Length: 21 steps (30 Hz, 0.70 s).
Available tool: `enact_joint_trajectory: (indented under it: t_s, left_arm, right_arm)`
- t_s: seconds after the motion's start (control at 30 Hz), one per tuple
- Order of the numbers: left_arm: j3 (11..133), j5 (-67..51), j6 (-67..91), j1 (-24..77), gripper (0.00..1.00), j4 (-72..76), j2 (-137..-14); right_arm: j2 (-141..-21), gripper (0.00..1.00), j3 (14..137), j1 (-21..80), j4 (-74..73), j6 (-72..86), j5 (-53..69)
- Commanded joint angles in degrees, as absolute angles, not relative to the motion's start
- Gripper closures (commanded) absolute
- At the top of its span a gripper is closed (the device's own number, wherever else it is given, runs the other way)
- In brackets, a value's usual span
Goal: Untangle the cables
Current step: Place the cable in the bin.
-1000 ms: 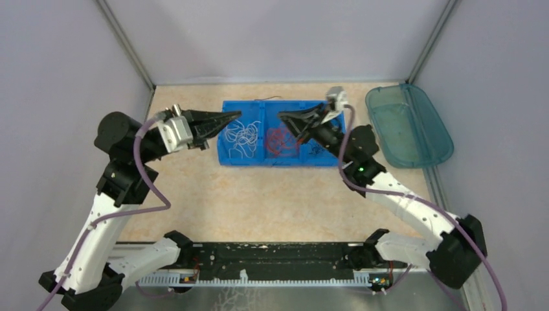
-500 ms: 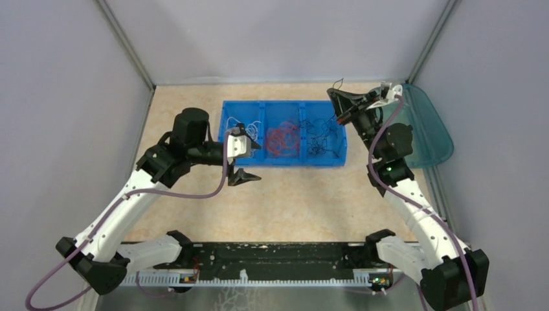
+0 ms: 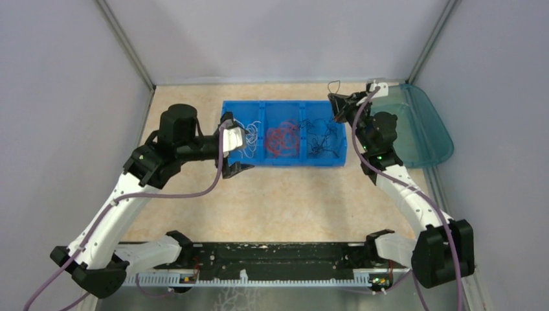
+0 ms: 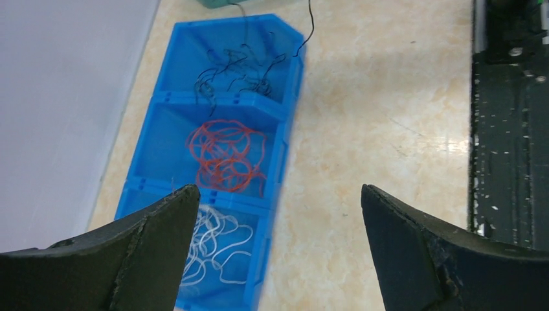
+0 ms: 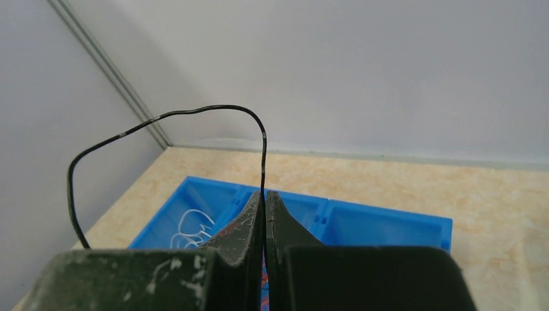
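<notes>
Pinching black cable (right gripper aloft)

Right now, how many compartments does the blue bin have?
3, side by side in the blue bin: left holds white cables, middle red-orange cables, right black cables. None looks hidden.

In the left wrist view both fingers of the left pincer are cut off by the lower edge. The finger on the picture's left side covers one corner of the white wires, and the nearest end of the blue tray is blurred there. In the right wrist view the right pincer hides most of the tray. The black wire disappears between its pressed-together fingers, and the wire's other end goes behind the pincer body. From above, the white wires are too thin to count one by one.
</notes>
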<state>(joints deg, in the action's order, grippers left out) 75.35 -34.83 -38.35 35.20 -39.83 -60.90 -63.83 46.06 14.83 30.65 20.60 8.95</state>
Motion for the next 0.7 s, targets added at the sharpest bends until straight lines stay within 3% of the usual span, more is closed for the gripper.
enact_joint_trajectory:
  t_s: [0.0,0.27,0.67]
  left_arm:
    - [77.8,-29.6,-35.5,30.0,0.0,-38.7,-60.6]
    - [85.2,-31.1,-28.5,12.1,0.0,-38.0,-66.4]
    - [85.0,-30.1,-26.7,10.1,0.0,-37.5,-63.4]
  right_arm:
    - [-67.3,1.0,46.8,14.3,34.0,18.2,7.0]
    - [-74.7,1.0,51.8,14.2,31.1,10.4,3.3]
    - [-82.1,1.0,61.3,13.2,15.9,-3.6,-7.1]
